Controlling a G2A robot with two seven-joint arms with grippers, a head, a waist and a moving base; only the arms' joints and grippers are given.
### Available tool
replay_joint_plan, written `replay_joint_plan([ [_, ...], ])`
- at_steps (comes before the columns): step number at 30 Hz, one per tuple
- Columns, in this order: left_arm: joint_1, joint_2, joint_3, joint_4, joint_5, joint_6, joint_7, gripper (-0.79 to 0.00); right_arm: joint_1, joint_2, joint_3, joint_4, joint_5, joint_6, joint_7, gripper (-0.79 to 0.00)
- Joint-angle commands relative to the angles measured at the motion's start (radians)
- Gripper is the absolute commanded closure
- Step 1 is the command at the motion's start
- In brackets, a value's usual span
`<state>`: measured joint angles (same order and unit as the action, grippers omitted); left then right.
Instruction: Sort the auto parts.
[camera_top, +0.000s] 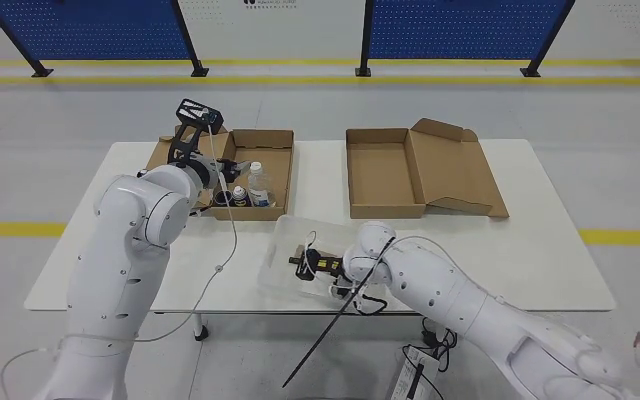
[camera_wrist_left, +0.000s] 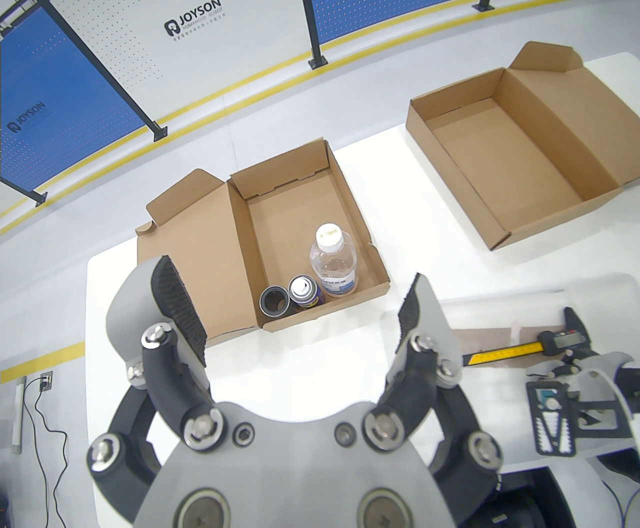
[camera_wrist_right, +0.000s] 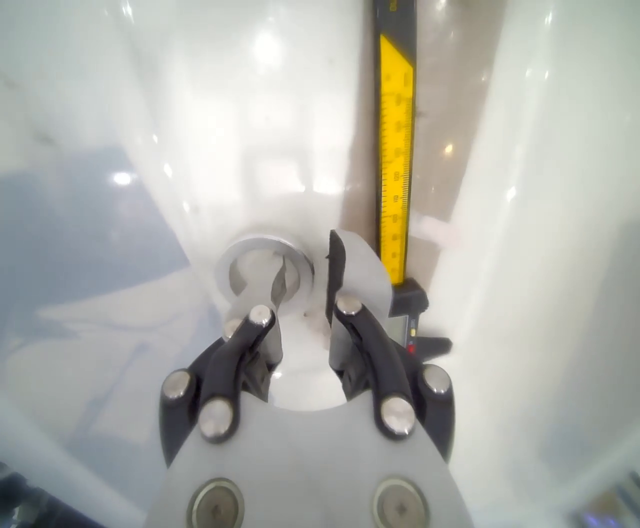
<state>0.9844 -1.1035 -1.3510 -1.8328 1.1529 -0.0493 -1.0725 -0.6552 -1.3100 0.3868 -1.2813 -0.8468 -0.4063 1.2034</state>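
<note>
A silver metal ring lies on the floor of a clear plastic bin near the table's front edge. My right gripper is down inside that bin, one finger through the ring's hole and the other outside, not yet shut on the ring's wall. Beside it lies a digital caliper with a yellow scale, which also shows in the left wrist view as the caliper. My left gripper is held high above the table, open and holding nothing, over the near side of the left cardboard box.
The left box holds a clear bottle, a spray can and a black cylinder. An empty cardboard box with its lid folded out sits at the back right. The white table is bare to the right.
</note>
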Motion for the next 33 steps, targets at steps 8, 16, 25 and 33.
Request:
replay_joint_plan([
  [8,0.0,0.0,0.0,0.0,0.0,0.0,0.0,-0.785,0.002,-0.03,-0.019,0.045,-0.01,0.001,-0.009,-0.179],
  [16,0.0,0.0,0.0,0.0,0.0,0.0,0.0,-0.785,0.005,-0.048,-0.017,0.075,-0.01,0.005,-0.019,0.0],
  [25,0.0,0.0,0.0,0.0,0.0,0.0,0.0,-0.785,0.001,-0.033,0.07,0.055,0.046,0.012,-0.072,0.0],
  [33,0.0,0.0,0.0,0.0,0.0,0.0,0.0,-0.785,-0.081,0.031,0.264,-0.047,0.2,-0.032,-0.185,0.0],
])
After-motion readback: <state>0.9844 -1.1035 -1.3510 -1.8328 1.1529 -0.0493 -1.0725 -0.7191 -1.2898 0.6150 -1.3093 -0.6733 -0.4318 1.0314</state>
